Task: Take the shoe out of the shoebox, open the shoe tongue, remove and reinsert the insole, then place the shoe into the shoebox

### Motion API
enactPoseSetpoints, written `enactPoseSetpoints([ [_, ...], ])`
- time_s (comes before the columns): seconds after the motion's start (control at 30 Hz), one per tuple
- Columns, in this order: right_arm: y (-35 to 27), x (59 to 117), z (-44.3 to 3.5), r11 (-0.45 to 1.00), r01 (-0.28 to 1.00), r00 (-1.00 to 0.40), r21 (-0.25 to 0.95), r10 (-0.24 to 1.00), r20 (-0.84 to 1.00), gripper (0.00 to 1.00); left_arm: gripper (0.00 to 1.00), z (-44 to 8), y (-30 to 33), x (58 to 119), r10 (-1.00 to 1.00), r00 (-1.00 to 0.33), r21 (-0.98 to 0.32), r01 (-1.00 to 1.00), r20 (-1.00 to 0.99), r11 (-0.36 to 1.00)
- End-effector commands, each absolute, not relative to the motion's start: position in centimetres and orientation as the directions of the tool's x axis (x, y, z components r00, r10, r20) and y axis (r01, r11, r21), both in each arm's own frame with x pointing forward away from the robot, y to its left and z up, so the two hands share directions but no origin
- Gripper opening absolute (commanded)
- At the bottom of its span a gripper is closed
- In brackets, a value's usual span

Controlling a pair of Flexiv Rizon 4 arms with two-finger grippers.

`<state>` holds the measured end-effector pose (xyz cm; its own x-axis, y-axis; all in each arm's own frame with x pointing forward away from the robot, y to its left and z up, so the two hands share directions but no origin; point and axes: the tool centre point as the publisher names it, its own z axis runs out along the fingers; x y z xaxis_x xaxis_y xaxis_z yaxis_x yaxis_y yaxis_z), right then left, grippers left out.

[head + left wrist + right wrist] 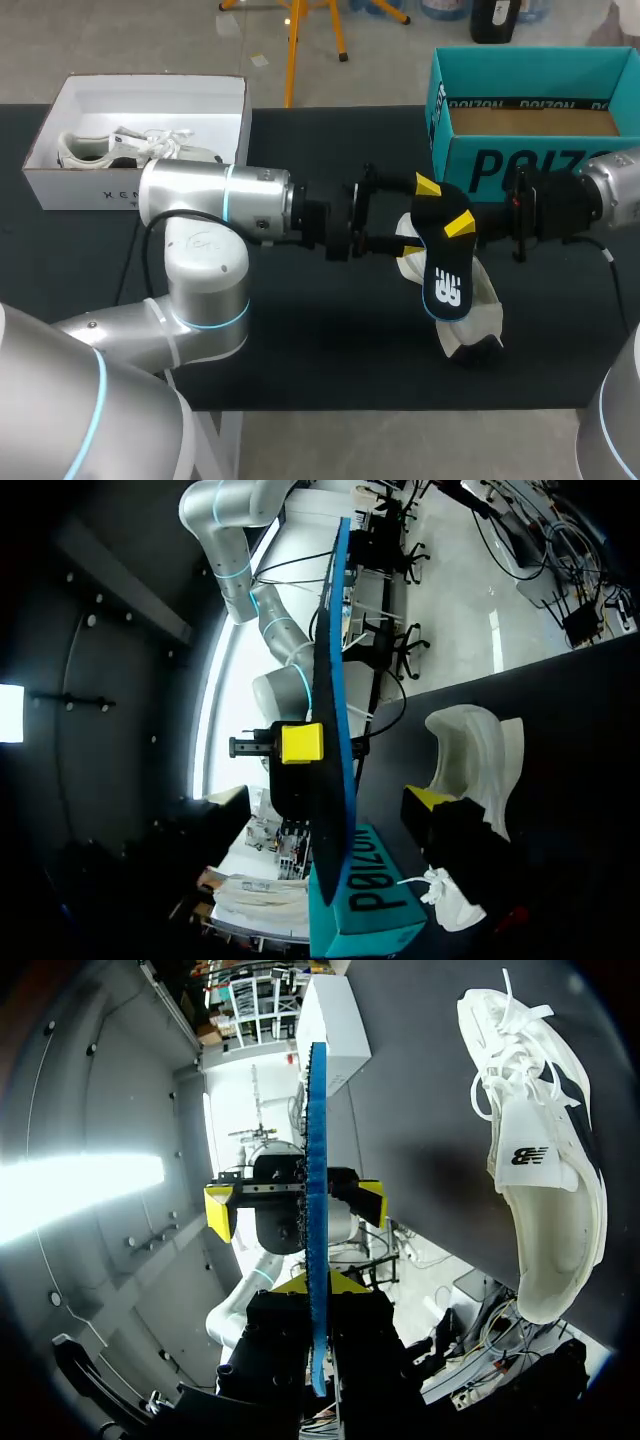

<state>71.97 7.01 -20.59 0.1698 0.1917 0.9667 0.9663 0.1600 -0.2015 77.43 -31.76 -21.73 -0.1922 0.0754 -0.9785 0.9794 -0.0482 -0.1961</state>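
The insole (446,268), black on top with a white logo and blue underneath, hangs in the air above the white shoe (473,312). My right gripper (457,228) is shut on the insole's upper end; in its own view the insole (317,1160) runs edge-on out from between the yellow tips of the right gripper (318,1286). My left gripper (418,212) is open, with one finger on either side of the insole and neither touching it. The shoe (545,1190) stands on its sole on the black mat, tongue pulled open. From the left wrist, the insole (330,720) stands edge-on ahead of the fingers, beside the shoe (470,750).
The teal shoebox (470,165) stands open at the back right, just behind both grippers. A white shoebox (130,185) at the back left holds another white shoe (95,148). The black mat (320,340) in front is bare.
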Motion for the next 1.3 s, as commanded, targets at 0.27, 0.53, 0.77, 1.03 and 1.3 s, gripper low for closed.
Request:
enactPoseSetpoints([
  [0.27,7.1,71.9,-20.6,0.157,0.967,0.170,-0.202,0.193,0.966,0.00,1.00,-21.7,-31.8,76.9,0.076,-0.182,-0.183,0.983,-0.980,-0.014],
  [0.53,7.1,71.9,-20.6,0.157,0.967,0.170,-0.202,0.193,0.966,0.00,1.00,-21.8,-30.6,76.2,0.075,-0.172,-0.172,0.985,-0.982,0.000],
  [0.77,7.1,71.9,-20.6,0.157,0.967,0.170,-0.202,0.193,0.966,0.00,0.47,-22.2,-30.4,76.5,0.079,-0.162,-0.161,0.987,-0.984,0.018],
  [1.03,7.1,71.9,-20.6,0.157,0.967,0.170,-0.202,0.193,0.966,0.00,0.05,-22.3,-31.4,76.6,0.075,-0.150,-0.151,0.989,-0.986,-0.003],
  [1.3,7.1,71.9,-20.6,0.157,0.967,0.170,-0.202,0.193,0.966,0.00,0.00,-22.3,-31.8,76.7,0.073,-0.150,-0.151,0.988,-0.986,-0.008],
])
